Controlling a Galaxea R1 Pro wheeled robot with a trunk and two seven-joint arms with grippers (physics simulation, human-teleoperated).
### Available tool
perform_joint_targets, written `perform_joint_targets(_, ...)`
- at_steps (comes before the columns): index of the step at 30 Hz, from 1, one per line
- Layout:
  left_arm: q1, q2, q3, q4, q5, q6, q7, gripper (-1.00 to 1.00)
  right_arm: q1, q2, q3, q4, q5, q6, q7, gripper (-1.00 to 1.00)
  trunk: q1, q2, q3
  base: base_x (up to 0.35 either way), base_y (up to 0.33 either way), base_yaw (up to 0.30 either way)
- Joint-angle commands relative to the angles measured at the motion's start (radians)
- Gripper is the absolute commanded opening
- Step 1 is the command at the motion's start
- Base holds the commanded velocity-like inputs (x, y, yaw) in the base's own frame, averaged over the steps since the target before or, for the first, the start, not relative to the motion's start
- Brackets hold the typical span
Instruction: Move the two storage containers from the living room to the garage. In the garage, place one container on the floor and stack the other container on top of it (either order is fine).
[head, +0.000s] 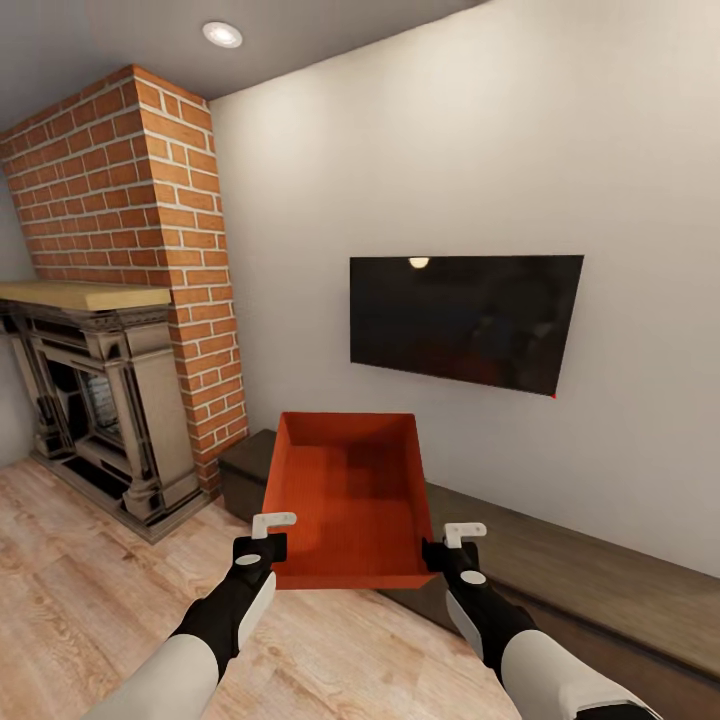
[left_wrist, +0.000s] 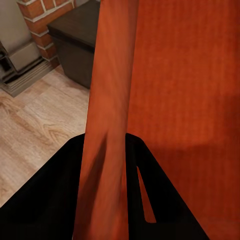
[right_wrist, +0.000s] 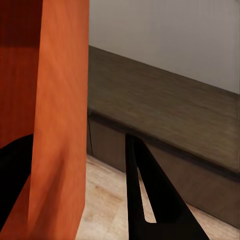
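Observation:
One orange-red storage container (head: 345, 490) hangs in the air in front of me, open side up and empty, in front of the far, left end of the low dark TV bench (head: 560, 560). My left gripper (head: 262, 548) is shut on its left wall near the front corner. My right gripper (head: 447, 552) is shut on its right wall. In the left wrist view the black fingers (left_wrist: 60, 200) straddle the container wall (left_wrist: 107, 100). In the right wrist view the container wall (right_wrist: 55, 100) sits between the fingers (right_wrist: 150, 200), with a wide gap beside the outer one.
This is the living room, with a light wood plank floor (head: 80, 560). A brick chimney (head: 170, 250) and a stone fireplace (head: 100, 400) stand at the left. A black TV (head: 465, 320) hangs on the white wall above the bench.

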Motion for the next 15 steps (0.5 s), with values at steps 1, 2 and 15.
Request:
perform_joint_targets(1,-0.001,0.001,-0.003,-0.003,-0.008,0.008,0.013,-1.00,-0.001,0.000,0.003,0.001,0.002,-0.001,-0.010,-1.00,0.000,-0.001,-0.001,0.000,0.000,0.000)
perform_joint_targets(2,0.000,0.001,-0.003,-0.003,-0.008,0.008,0.013,-1.00,-0.001,0.000,0.003,0.001,0.001,0.000,-0.010,-1.00,0.000,-0.001,-0.001,0.000,0.000,0.000)
perform_joint_targets(15,-0.001,0.002,-0.003,-0.003,-0.007,0.008,0.013,-1.00,-0.001,0.000,0.003,0.001,-0.003,0.001,-0.008,-1.00,-0.019,0.034,0.014,0.000,0.000,0.001)
